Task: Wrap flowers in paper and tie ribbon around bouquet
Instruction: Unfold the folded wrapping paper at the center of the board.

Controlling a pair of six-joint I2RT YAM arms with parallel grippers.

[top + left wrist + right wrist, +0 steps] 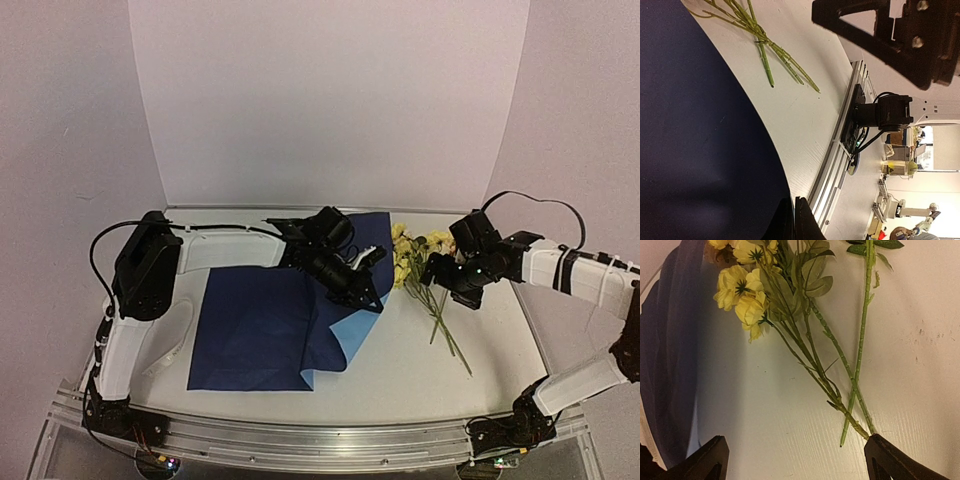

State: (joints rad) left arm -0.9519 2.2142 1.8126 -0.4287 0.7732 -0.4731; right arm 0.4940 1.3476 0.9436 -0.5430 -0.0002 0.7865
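Pinching the lifted right edge of the paper (260,330), the left gripper (794,222) has its jaws pressed together. The right gripper (795,462) hangs spread over the flowers (412,258), which lie on the table (500,370) at 3 o'clock of the sheet. Risk: the thin sheet tears or slips free; splayed stems escape a grasp. The left gripper crowds the blooms from 9 o'clock

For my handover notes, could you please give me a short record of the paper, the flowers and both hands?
paper: large thin navy paper sheet on the white table, right edge lifted, light blue underside showing
flowers: yellow-bloomed flowers with thin green stems, lying right of the sheet, unwrapped
left hand: shut on the sheet's lifted edge
right hand: open, above the stems
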